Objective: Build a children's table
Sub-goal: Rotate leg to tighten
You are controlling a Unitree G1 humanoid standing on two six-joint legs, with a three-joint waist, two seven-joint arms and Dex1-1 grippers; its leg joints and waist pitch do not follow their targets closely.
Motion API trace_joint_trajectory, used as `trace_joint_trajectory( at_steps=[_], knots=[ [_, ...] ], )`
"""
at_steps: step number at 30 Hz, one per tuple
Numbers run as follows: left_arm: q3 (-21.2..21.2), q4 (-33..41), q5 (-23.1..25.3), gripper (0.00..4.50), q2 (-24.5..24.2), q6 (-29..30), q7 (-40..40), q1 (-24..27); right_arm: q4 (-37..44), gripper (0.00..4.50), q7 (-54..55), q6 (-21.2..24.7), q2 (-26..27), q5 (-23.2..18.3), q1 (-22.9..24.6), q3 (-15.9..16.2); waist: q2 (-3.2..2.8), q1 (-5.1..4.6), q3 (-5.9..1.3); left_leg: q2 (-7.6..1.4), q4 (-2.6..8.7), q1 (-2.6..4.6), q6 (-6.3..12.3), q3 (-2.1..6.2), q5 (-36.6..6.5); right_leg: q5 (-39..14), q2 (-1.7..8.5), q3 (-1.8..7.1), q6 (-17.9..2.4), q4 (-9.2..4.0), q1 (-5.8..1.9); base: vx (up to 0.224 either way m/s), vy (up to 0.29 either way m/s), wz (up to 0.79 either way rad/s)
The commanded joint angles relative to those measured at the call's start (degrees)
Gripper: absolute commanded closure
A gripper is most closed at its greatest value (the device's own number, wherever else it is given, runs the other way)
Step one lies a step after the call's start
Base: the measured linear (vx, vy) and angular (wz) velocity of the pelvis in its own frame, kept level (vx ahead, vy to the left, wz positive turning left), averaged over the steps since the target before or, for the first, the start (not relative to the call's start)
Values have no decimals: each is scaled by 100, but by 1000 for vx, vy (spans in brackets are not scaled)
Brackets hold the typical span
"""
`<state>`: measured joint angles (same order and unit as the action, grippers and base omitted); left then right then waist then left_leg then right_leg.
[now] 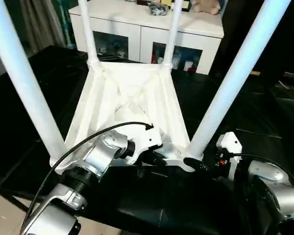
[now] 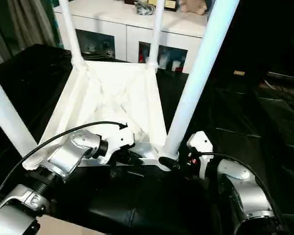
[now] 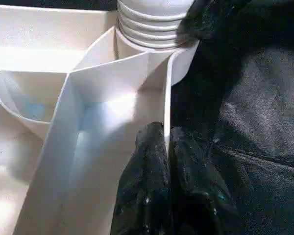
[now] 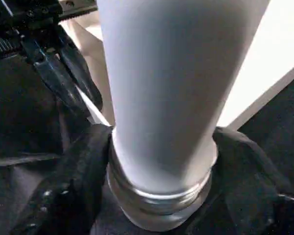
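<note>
The white plastic square tabletop (image 1: 132, 105) lies ribbed underside up on the black bench (image 1: 264, 127), and all four legs stand in their sockets; our left gripper (image 3: 165, 147) pinches its near rim at six o'clock to steady it; our right gripper (image 4: 159, 196), jaws spread, flanks the five o'clock white tapered tube leg (image 1: 235, 78) at its threaded base, probably to screw it home.

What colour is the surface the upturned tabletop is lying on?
Black, slightly glossy surface under the white tabletop; clearest in the left eye view.
</note>
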<state>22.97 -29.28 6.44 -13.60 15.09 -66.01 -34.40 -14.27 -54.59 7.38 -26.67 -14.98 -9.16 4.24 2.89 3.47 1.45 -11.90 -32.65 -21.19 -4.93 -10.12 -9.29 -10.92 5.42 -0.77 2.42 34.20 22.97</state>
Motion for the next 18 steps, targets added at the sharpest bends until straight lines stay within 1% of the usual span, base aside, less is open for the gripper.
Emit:
trace_joint_trajectory(
  at_steps=[1, 5, 8, 9, 10, 11, 12, 13, 14, 15, 16, 17, 18],
  knots=[
    [30, -242, -93, 450, -11, 185, 21, 262, -55, 159, -98, -123, -18, 65, -108, 53, 144, 35, -215, -74, 393, -11, 361, -20, -1814, -1838, 149, 52, -957, -471, -173, 0, 0, 0],
    [22, -194, -91, 450, -42, 230, 33, 278, -156, 175, -81, -189, 28, 118, -159, 75, 149, 22, -211, -72, 397, -14, 365, -22, -1816, -1823, 144, 52, -970, -472, -172, 0, 0, 0],
    [-31, -193, -98, 450, -34, 251, 114, 284, -296, 178, 99, -268, 166, 163, -207, 45, 153, -3, -195, -66, 413, -27, 330, -15, -1901, -2036, 144, 46, -924, -493, -167, 0, 0, 0],
    [-101, -259, -95, 450, -8, 258, 254, 257, -487, 178, 434, -363, 385, 195, -259, -27, 176, -15, -190, -63, 411, -20, 300, -16, -1974, -2210, 146, 46, -871, -511, -153, 0, 0, 0],
    [-120, -284, -92, 450, 1, 257, 294, 245, -542, 178, 529, -386, 451, 199, -271, -47, 167, -28, -188, -64, 420, -22, 269, -8, -2009, -2314, 155, 43, -851, -513, -144, 0, 0, 0],
    [-218, -421, -63, 450, 58, 216, 560, 179, -758, 178, 942, -508, 706, 254, -315, -113, 175, -69, -177, -46, 439, -41, 187, 10, -2105, -2628, 164, 28, -753, -544, -141, 0, 0, 0],
    [-247, -464, -53, 450, 76, 200, 643, 159, -821, 179, 1063, -544, 779, 272, -327, -132, 173, -102, -176, -37, 447, -34, 96, 32, -2214, -2907, 169, 14, -651, -567, -124, 0, 0, 0],
    [-253, -473, -52, 450, 80, 201, 657, 153, -830, 180, 1082, -547, 793, 273, -328, -134, 178, -116, -178, -35, 451, -31, 69, 42, -2258, -3005, 169, 10, -605, -579, -126, 0, 0, 0],
    [-351, -653, -14, 450, 165, 191, 981, 47, -996, 180, 1443, -624, 1045, 308, -365, -182, 211, -125, -186, -44, 447, -14, 69, 47, -2292, -3057, 166, 13, -564, -584, -117, 0, 0, 0],
    [-351, -653, -14, 450, 165, 191, 981, 47, -996, 180, 1443, -624, 1045, 308, -365, -182, 194, -137, -169, -46, 443, 16, 70, 43, -2429, -3103, 161, 20, -576, -608, -65, 0, 0, 0],
    [-446, -786, -9, 450, 238, 197, 1233, -35, -1106, 180, 1696, -659, 1204, 338, -403, -215, 206, -147, -165, -44, 447, 11, 69, 50, -2467, -3149, 161, 14, -566, -615, -72, 0, 0, 0],
    [-517, -890, -15, 450, 307, 231, 1411, -111, -1224, 180, 1942, -701, 1354, 385, -452, -242, 215, -164, -167, -35, 445, 6, 60, 49, -2474, -3207, 162, 15, -550, -612, -63, 0, 0, 0],
    [-628, -1076, -15, 450, 417, 238, 1737, -233, -1392, 180, 2379, -758, 1552, 515, -546, -257, 229, -176, -169, -32, 443, 2, 29, 49, -2468, -3231, 168, 18, -536, -623, -52, 0, 0, 0]
  ],
)
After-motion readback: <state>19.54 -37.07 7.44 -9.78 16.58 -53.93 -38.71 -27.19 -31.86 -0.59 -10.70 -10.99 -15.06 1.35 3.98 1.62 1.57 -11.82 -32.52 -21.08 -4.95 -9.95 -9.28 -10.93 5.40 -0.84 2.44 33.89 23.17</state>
